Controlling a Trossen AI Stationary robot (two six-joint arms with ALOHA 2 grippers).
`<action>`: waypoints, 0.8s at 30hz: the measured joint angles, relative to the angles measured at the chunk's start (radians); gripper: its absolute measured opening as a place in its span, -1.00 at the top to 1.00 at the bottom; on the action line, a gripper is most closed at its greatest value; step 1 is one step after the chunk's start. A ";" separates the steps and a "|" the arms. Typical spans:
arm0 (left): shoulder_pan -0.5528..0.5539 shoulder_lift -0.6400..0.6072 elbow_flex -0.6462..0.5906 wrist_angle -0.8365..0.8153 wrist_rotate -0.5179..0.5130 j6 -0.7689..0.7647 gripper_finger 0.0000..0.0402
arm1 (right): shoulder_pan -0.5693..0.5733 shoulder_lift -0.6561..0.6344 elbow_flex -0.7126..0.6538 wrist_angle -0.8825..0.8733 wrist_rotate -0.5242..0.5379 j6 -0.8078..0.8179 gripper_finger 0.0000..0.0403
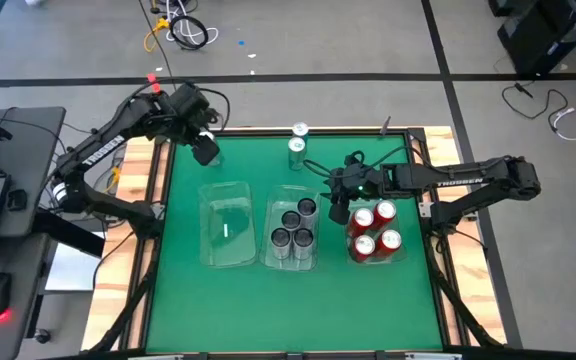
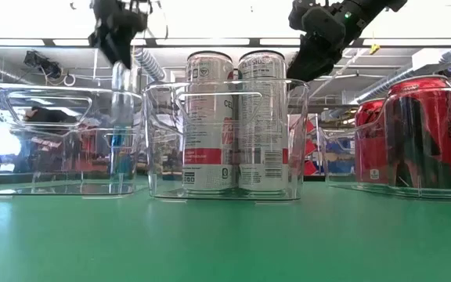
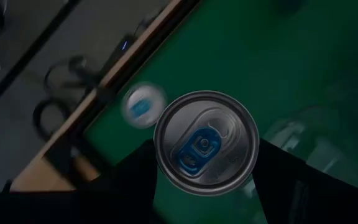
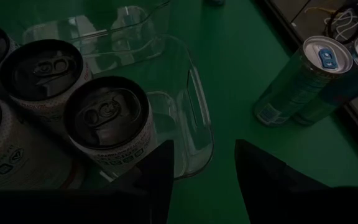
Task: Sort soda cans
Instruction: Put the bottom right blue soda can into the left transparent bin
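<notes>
— Where's the left pincer (image 3: 207, 186)?
— Raised over the far left of the green surface (image 1: 228, 290), arm bent, its fingers clamped on a teal-topped can (image 3: 206, 143).
— And the right pincer (image 4: 204, 180)?
— Arm stretched inward, fingers parted and holding nothing, hanging just beside the middle bin (image 4: 194, 118) of grey cans (image 4: 107, 118); two teal cans (image 4: 303, 78) stand beyond it.

The table (image 1: 238, 300) is seen from overhead and level from its edge (close wrist views look down); the bins (image 2: 225, 137) are shared.
</notes>
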 joint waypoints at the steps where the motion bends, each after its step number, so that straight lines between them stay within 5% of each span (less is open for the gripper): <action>1: -0.030 -0.001 0.021 -0.005 0.000 -0.014 -0.08 | 0.000 0.000 0.000 0.000 0.000 0.000 0.23; 8: -0.247 -0.038 0.024 -0.038 -0.009 -0.150 -0.08 | 0.000 0.000 0.000 0.000 0.000 0.004 0.23; 24: -0.897 -0.120 -0.265 0.025 -0.063 -0.488 -0.08 | 0.001 0.000 0.000 -0.001 0.000 0.019 0.23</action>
